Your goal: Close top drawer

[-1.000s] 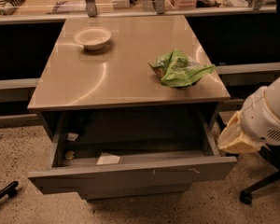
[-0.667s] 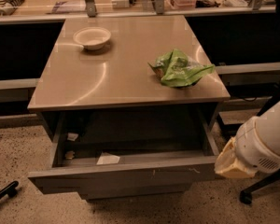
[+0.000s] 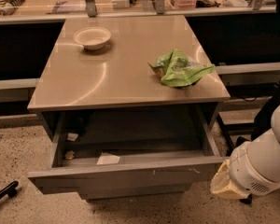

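Inspection of the station.

The flat, grey-beige metal worktop [image 3: 116, 85] carries two items. A shallow white round bowl [image 3: 92, 36] stands upright near the far left corner. A crumpled green plastic bag [image 3: 179, 68] lies near the right edge, well apart from the bowl.

The wide grey metal top drawer [image 3: 130, 175] sits directly under the worktop and is pulled well out past the front edge. Its flat, handleless front faces the camera and has small pale scratches right of centre. Inside, a white paper scrap [image 3: 107, 159] lies against the inner face of the front, left of centre. Two small pale bits [image 3: 71, 145] lie along the left wall; what they are cannot be told. A narrower grey drawer front [image 3: 135, 191] shows just below the open drawer.

The pale yellowish tool [image 3: 222, 185], on the end of a thick white arm [image 3: 263, 164], is below and outside the front right corner of the worktop, just beside the right end of the drawer front. Contact with the front cannot be confirmed. Whether the tool is wide or narrow cannot be told, and it holds nothing visible.

A black rod-like object [image 3: 2, 193] lies on the speckled floor [image 3: 18, 157] off the front left corner.
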